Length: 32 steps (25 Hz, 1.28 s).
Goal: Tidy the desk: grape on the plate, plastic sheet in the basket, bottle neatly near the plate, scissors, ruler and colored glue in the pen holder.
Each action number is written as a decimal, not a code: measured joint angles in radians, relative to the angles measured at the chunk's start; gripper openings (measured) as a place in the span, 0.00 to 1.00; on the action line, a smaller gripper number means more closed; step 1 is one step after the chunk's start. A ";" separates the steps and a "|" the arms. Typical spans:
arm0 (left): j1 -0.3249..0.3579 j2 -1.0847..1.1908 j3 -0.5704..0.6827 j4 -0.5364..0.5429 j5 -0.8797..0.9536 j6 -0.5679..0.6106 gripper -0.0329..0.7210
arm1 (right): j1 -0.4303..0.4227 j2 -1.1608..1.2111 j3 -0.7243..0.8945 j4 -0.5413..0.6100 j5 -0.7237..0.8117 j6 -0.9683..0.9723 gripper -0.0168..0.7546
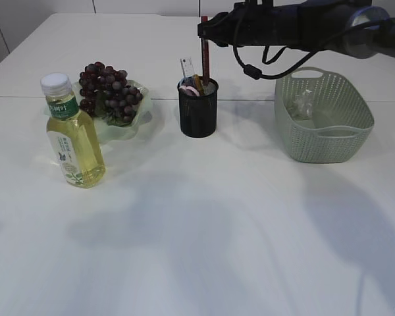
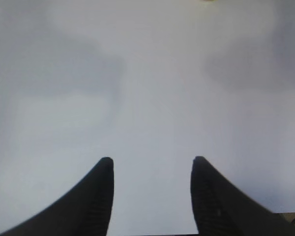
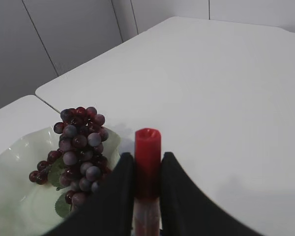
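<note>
The colored glue (image 1: pixel 204 58), a stick with a red cap (image 3: pixel 147 142), stands upright with its lower end in the black mesh pen holder (image 1: pixel 198 112). My right gripper (image 1: pixel 208 29) (image 3: pixel 147 156) is shut on its top. The ruler (image 1: pixel 187 67) and pink scissors handles (image 1: pixel 189 90) stick out of the holder. Dark grapes (image 1: pixel 108 92) (image 3: pixel 78 145) lie on the pale green plate (image 1: pixel 135 125) (image 3: pixel 14 196). The bottle (image 1: pixel 72 141) of yellow drink stands upright just in front of the plate's left side. The plastic sheet (image 1: pixel 303 102) lies in the green basket (image 1: pixel 322 141). My left gripper (image 2: pixel 152 164) is open over bare table.
The white table (image 1: pixel 204 230) stretches in front of the objects. My right arm (image 1: pixel 303 23) reaches in from the upper right, above the basket, with a cable hanging under it. The left arm does not show in the exterior view.
</note>
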 joint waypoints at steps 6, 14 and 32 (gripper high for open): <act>0.000 0.000 0.000 0.000 0.000 0.000 0.54 | 0.000 0.000 0.000 -0.028 0.019 -0.006 0.18; 0.000 0.000 0.000 0.000 -0.002 0.000 0.54 | 0.000 0.000 0.000 -0.054 0.041 0.013 0.51; 0.000 0.000 0.000 0.000 -0.002 0.000 0.54 | 0.000 -0.289 0.000 -1.288 0.540 1.339 0.48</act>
